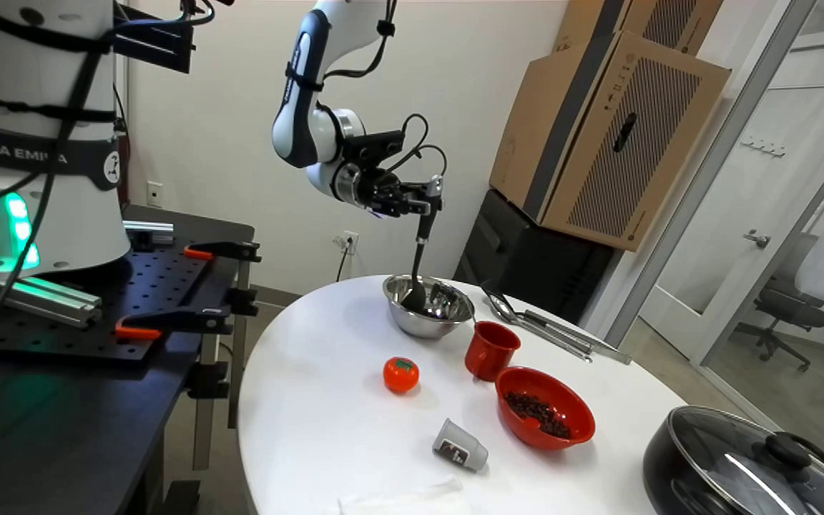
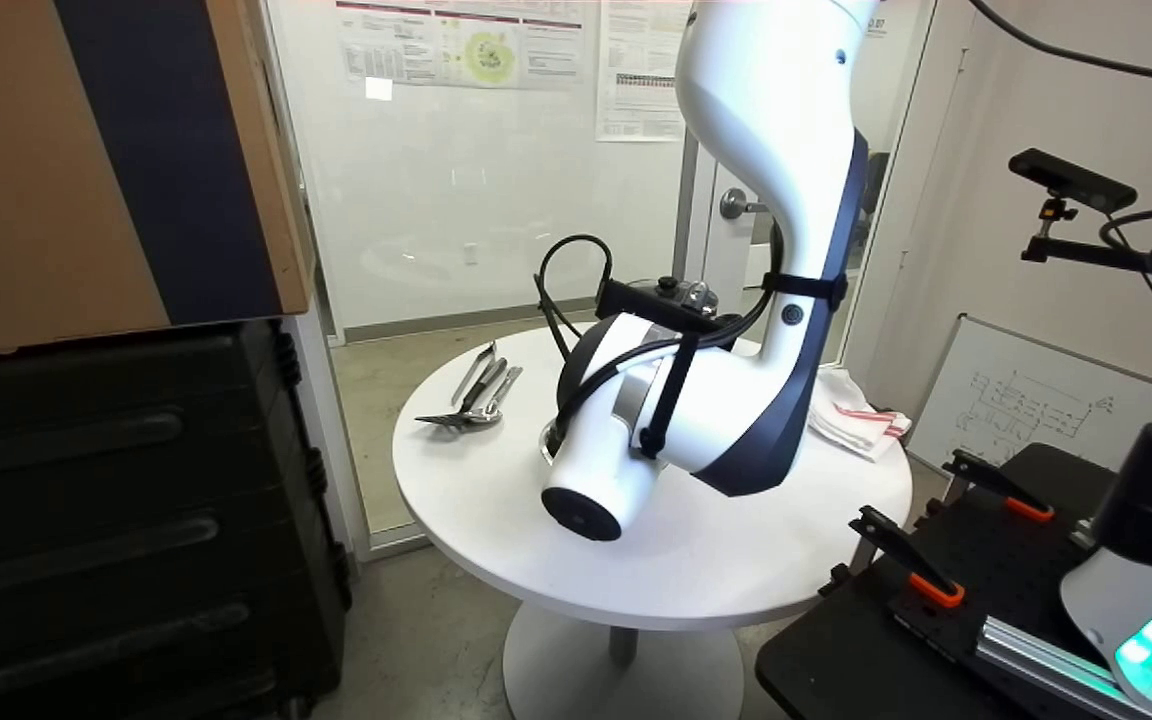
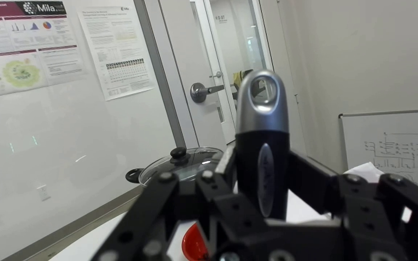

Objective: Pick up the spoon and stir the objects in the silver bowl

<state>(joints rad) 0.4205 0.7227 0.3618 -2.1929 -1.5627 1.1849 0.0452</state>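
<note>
A gripper (image 3: 262, 172) clenches the spoon (image 1: 424, 229) by its dark handle, head down inside the silver bowl (image 1: 426, 327) on a white table (image 1: 312, 400).
The robot base (image 1: 83, 222) is lettered "FRANKA EMIKA", partly crossed by a cable (image 1: 48, 186); a poster (image 3: 24, 43) bears the name "Mila".

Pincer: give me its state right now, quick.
Pincer: closed, holding the spoon by its dark handle.
</note>
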